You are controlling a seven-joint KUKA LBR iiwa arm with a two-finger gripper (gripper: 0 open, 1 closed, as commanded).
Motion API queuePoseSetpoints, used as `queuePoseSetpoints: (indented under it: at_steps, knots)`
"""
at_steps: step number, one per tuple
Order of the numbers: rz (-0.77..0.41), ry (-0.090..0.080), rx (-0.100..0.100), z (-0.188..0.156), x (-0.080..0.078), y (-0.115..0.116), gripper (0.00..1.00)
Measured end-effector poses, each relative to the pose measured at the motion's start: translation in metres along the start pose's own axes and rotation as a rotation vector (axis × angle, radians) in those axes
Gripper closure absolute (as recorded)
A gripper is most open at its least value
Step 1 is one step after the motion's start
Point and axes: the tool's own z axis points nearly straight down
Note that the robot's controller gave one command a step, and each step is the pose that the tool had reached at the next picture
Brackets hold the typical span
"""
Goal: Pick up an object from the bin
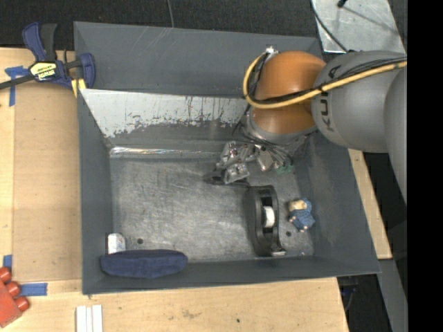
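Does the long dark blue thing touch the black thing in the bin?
No: the blue thing lies in the lower left corner, the black thing far apart on the right.

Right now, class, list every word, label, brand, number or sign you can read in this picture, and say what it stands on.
"KU": dark letters sideways on the arm's grey housing; the rest is hidden.
White patch on the black object: too small to read.
Nothing else is legible.

Claw (234, 166) hangs near black oblong object (265, 221) in bin (93, 206).
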Motion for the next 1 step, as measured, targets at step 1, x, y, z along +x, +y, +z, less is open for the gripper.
queuePoseSetpoints:
  at_steps: [1]
  knots:
    - [-0.092,0.000,0.003,-0.2252,0.0095,-0.0126,1.00]
